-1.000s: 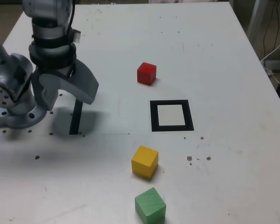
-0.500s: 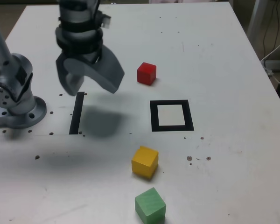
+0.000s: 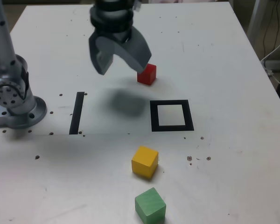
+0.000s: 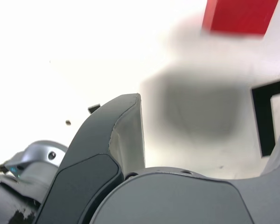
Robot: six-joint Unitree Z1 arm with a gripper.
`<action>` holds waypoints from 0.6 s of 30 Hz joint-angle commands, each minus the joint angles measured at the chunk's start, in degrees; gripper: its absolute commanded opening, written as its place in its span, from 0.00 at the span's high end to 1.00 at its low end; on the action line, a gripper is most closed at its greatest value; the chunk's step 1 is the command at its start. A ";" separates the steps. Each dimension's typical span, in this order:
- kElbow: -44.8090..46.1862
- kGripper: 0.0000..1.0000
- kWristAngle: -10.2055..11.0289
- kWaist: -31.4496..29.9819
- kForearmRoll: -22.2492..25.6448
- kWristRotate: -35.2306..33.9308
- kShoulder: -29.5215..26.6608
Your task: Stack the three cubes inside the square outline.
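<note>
Nearest the exterior camera sits the green cube (image 3: 150, 206), then the yellow cube (image 3: 145, 161), both outside the empty square outline (image 3: 171, 115). Farther back, the gripper (image 3: 120, 60) hovers spread apart, grasping nothing, just beside the red cube (image 3: 147, 73) on the table (image 3: 224, 70).

High front overview; low wrist close-up
</note>
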 commanded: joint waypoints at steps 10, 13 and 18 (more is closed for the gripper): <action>-7.43 0.02 2.01 6.36 -1.54 4.73 10.76; -9.04 0.03 2.02 6.68 -1.68 5.21 12.91; -10.02 0.06 2.01 6.69 -2.12 5.67 15.38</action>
